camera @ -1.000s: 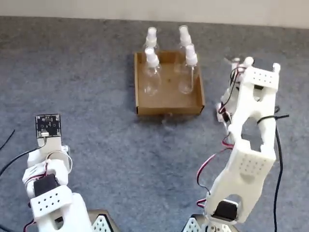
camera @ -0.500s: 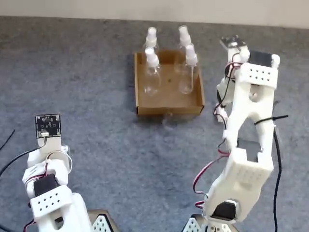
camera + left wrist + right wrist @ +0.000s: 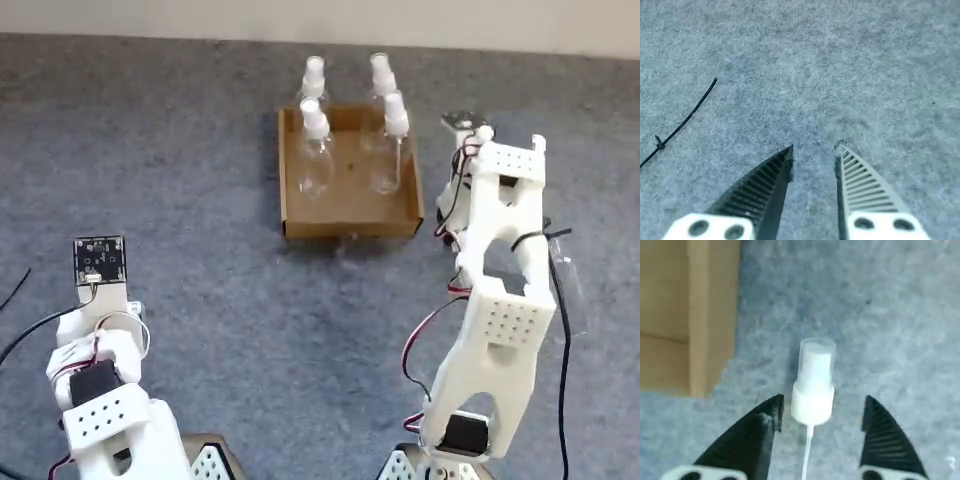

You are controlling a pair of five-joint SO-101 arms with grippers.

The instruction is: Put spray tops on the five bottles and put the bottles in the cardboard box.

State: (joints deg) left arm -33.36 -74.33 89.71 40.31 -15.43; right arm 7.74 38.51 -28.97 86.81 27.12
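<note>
The table (image 3: 180, 150) is showing mottled grey felt all over, the cardboard box (image 3: 350, 224) by its far edge is glowing plain tan-brown, and the bottles (image 3: 314, 168) in it are standing glass-clear under white spray tops (image 3: 315, 118). The left arm (image 3: 100, 412) and right arm (image 3: 508, 330) are both wearing white shells dotted with rows of small holes, red and black wires (image 3: 411, 350) trailing off the right one. The left gripper (image 3: 813, 149) is pairing a ribbed black finger with a ribbed white one, the right gripper (image 3: 823, 402) is showing two ribbed black fingers, and the loose spray top (image 3: 813, 390) is gleaming white under a clear cap.
</note>
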